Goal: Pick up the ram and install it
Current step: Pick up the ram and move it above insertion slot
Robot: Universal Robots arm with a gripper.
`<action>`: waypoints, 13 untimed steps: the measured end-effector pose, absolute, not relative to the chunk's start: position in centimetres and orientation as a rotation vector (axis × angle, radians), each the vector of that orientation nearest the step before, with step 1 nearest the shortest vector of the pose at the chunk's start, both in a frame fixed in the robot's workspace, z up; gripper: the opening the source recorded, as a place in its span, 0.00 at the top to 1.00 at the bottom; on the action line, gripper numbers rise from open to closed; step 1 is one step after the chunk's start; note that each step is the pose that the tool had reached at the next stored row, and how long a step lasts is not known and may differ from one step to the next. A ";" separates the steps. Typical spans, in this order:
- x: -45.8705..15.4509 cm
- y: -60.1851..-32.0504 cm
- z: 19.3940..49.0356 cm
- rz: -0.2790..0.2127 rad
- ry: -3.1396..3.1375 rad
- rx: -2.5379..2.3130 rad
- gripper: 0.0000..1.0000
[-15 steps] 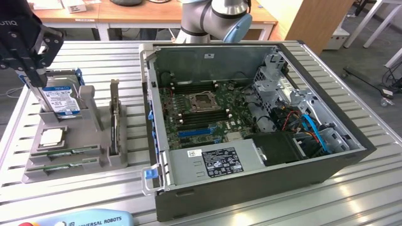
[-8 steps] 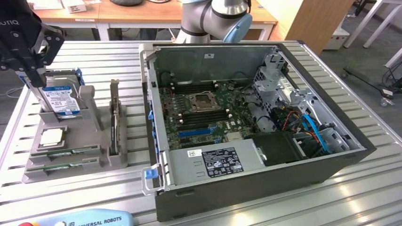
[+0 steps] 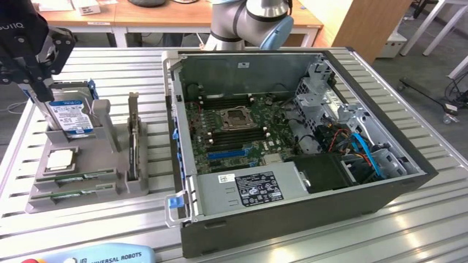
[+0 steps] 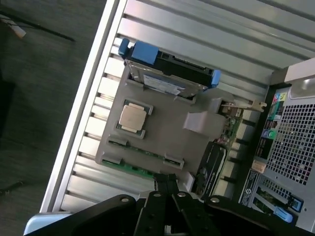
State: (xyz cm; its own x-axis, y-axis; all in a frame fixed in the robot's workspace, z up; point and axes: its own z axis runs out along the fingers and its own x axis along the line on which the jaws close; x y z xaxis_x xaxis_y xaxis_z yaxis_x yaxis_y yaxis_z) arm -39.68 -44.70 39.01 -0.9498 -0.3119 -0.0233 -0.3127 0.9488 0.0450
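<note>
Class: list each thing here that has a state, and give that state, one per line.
gripper: shut, empty.
ram sticks: both seated in the gray holder, not picked up.
computer case: open, lying on its side.
hard drive: standing in the holder.
processor chip: lying flat in the holder.

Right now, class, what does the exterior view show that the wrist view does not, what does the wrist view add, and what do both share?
Exterior view: the inside of the open computer case, with the motherboard and the power supply.
Wrist view: the case's rear panel with its ports, and the dark floor beside the table.
Both: the grey holder carrying the hard drive, the silver processor, the two ram sticks and the expansion card, plus the shut, empty gripper.
</note>
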 end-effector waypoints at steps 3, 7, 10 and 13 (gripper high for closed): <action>-39.7 -44.7 39.0 0.076 3.072 -0.578 0.90; -39.7 -44.7 38.9 0.077 3.051 -0.690 0.90; -39.7 -44.7 38.9 0.077 3.032 -0.773 0.90; -39.7 -44.7 38.8 0.078 3.004 -0.884 0.90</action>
